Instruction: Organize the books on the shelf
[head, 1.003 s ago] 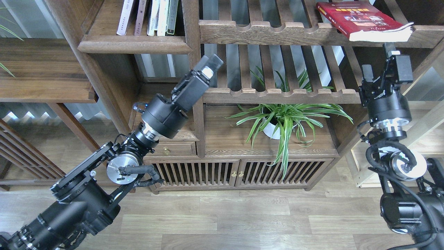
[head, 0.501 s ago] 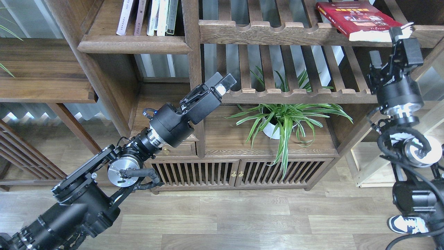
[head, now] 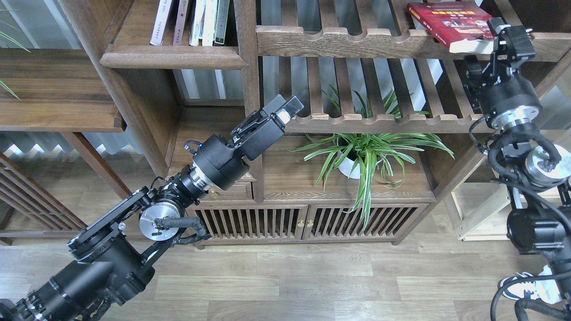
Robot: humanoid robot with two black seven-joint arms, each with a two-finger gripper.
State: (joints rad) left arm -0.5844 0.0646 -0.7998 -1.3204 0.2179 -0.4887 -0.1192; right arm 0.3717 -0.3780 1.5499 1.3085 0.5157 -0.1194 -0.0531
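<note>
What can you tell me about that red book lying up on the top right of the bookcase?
The thick red paperback book lies flat on the slatted wooden shelf with the scalloped front rail, its cover up, bearing a yellow band and small pictures. Its white page edges face forward and overhang the rail. The right gripper is at its near right corner; whether it grips is unclear.

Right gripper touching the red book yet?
Cannot tell. In the head view the right gripper overlaps the page-edge corner of the red book on the slatted shelf, but neither contact nor gap shows plainly.
</note>
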